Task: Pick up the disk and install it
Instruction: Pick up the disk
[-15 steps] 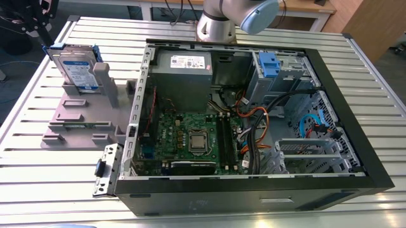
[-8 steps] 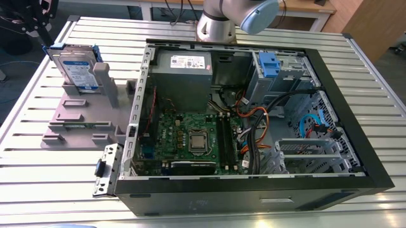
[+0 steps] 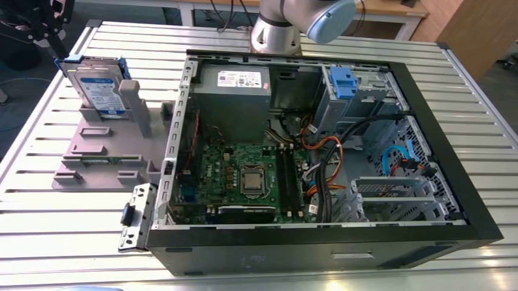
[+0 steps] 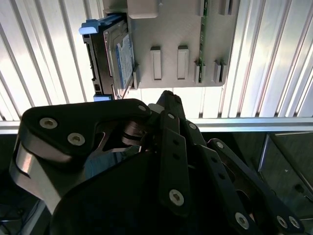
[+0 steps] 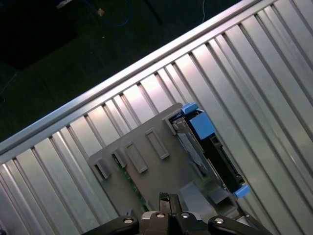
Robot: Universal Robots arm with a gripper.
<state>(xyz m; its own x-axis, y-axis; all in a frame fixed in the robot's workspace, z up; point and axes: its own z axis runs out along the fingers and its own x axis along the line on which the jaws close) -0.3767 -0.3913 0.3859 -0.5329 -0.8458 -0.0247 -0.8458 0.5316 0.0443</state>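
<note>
While aloft near the grey holder (image 4: 171, 29), claw (image 4: 166, 95) clenched, empty, apart from the upright disk (image 4: 115, 54).

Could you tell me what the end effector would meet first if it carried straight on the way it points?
Probably the grey holder, on its plate beside the disk, judging by where the end effector aims in the first wrist view; depth is unclear.

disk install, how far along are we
Nothing looks done yet. The disk stands upright in the grey holder beside the open computer case, not installed. The gripper hangs over the holder, shut and empty. Picking up and installing both remain.
</note>
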